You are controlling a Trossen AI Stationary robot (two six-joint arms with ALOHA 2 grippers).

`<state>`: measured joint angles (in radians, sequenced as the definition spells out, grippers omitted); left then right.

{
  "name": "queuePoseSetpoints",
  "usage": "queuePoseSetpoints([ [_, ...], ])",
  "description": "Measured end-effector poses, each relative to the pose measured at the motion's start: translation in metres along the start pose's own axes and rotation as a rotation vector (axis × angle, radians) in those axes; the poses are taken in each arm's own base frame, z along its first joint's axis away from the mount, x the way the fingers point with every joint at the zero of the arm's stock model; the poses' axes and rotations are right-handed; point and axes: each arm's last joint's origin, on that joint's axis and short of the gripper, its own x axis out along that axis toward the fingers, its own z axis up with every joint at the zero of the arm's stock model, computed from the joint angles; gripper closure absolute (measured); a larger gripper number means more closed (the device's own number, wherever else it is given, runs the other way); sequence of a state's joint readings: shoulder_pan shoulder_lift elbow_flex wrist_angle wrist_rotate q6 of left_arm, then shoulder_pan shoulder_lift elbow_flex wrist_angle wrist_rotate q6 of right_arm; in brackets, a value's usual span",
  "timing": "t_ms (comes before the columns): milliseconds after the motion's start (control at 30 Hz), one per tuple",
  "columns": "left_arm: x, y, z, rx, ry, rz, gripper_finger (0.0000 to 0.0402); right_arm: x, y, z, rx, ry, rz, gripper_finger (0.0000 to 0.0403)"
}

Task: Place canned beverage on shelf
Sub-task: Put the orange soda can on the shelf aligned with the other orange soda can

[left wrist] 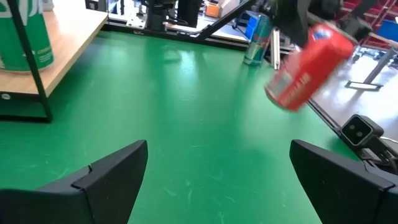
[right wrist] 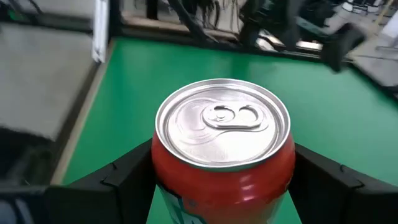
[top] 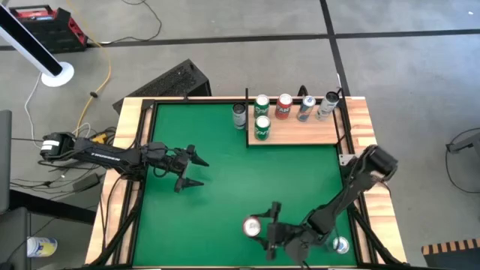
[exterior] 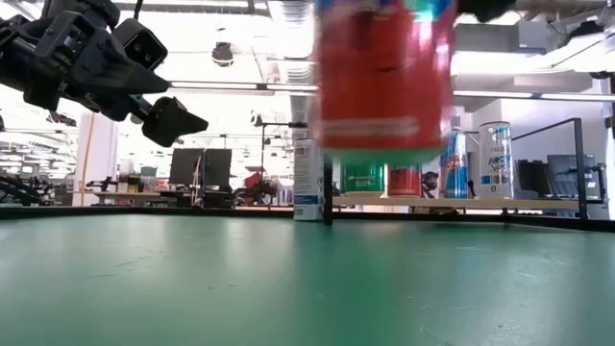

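Note:
A red beverage can (right wrist: 222,140) with a silver top hangs above the green table near its front edge, right of centre, with my right gripper (top: 264,227) shut on it. In the low view the red can (exterior: 384,82) shows clear of the table surface. The shelf (top: 300,133), a light wooden panel, lies at the table's far right and carries several upright cans (top: 283,106). My left gripper (top: 189,169) hovers open over the table's left half, with nothing between its fingers. My right gripper pinches the red can's side wall (right wrist: 163,167) between its two fingers, one on each opposite side, a little below the top rim. The fingers come nearly level from the table's right. The can is lifted clear of the table and tilts in the left wrist view (left wrist: 308,68).
A dark can (top: 239,115) stands on the table by the shelf's left edge. A blue-silver can (top: 341,244) stands near the front right corner beside my right arm. Thin black posts (top: 247,112) rise at the shelf's edges. The green table (top: 225,195) lies bare in the middle.

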<state>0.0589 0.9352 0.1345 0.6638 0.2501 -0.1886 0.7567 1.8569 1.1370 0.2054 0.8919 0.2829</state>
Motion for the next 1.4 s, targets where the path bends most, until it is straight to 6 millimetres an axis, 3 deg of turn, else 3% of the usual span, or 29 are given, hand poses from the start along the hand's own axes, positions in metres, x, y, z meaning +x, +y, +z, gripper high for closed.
queuePoseSetpoints([
  [267,0.000,0.003,0.001,0.001,-0.019,0.091,0.0024,-0.039,-0.074,0.036,-0.129,0.205,-0.135,0.0083],
  [500,0.000,0.005,0.002,0.022,-0.041,0.180,0.0024,-0.074,-0.147,0.046,-0.169,0.328,-0.283,0.0083],
  [733,-0.001,0.006,0.002,0.029,-0.047,0.211,0.0024,-0.103,-0.225,0.013,-0.030,0.300,-0.383,0.0083],
  [867,-0.001,0.006,0.003,0.050,-0.050,0.213,0.0024,-0.110,-0.260,-0.007,0.069,0.169,-0.309,0.0083],
  [1067,-0.001,0.006,0.006,0.086,-0.083,0.222,0.0024,-0.116,-0.298,-0.031,0.093,-0.039,-0.234,0.0083],
  [1400,-0.001,0.006,0.007,0.082,-0.095,0.235,0.0024,-0.097,-0.340,-0.057,0.165,-0.043,-0.201,0.0083],
])
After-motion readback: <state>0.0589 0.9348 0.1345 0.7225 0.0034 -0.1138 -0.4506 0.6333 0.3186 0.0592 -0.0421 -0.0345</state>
